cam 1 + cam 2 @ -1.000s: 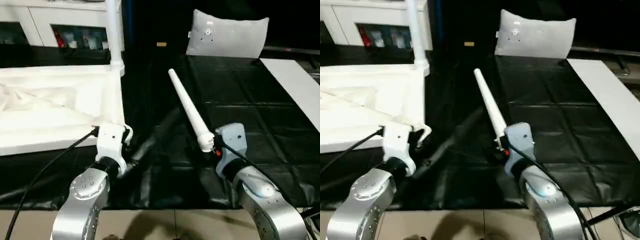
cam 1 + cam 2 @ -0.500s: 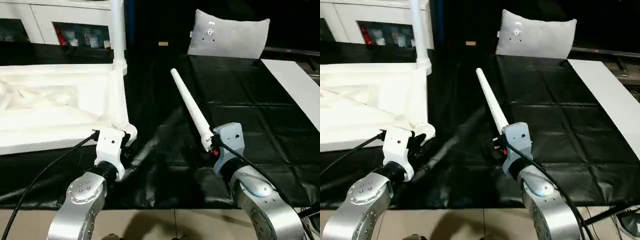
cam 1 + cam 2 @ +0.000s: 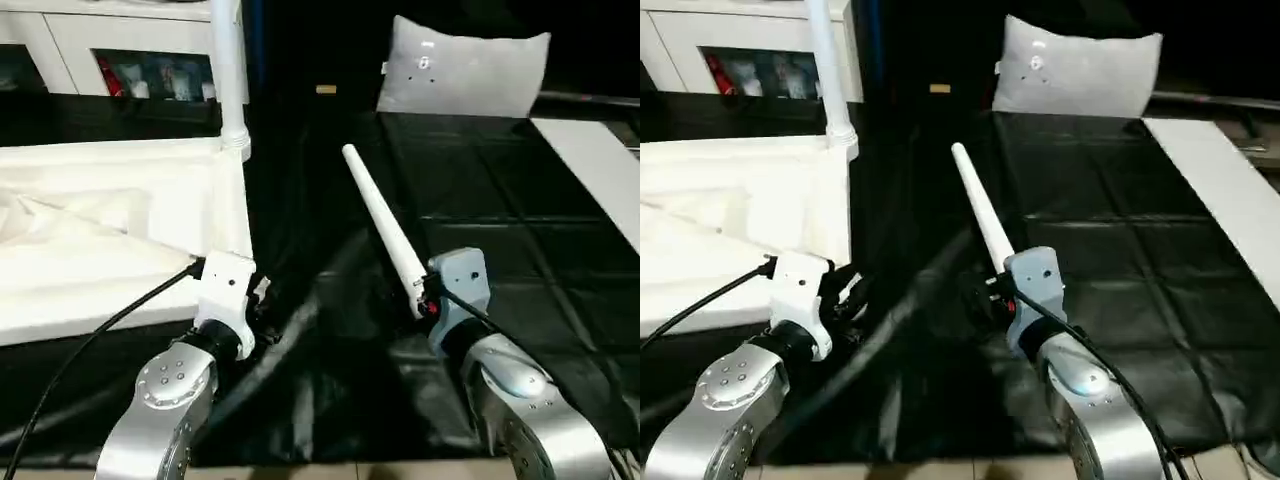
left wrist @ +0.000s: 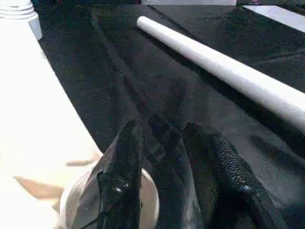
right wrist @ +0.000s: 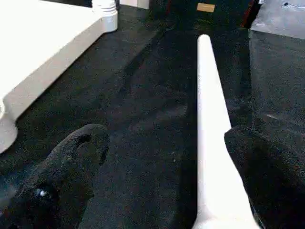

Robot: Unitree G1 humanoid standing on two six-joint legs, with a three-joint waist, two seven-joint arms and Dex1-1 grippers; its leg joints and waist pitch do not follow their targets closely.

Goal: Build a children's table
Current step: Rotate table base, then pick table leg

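The children's table lies upside down on the left, its white ribbed underside facing up. One leg stands upright in the far right corner socket. My left gripper is at the near right corner socket. One finger sits over the socket's opening and the other is outside, so the gripper is closed on the socket's wall. A loose tapered leg lies on the black sheet. My right gripper stands wide open around the leg's thick end, with a finger on either side.
A grey pillow stands at the back of the black sheet. A flat white board lies along the right side. A white cabinet is behind the table. A black cable trails from my left wrist.
The head view has tilted slightly. The grippers have moved forward relative to the table top and the loose leg.
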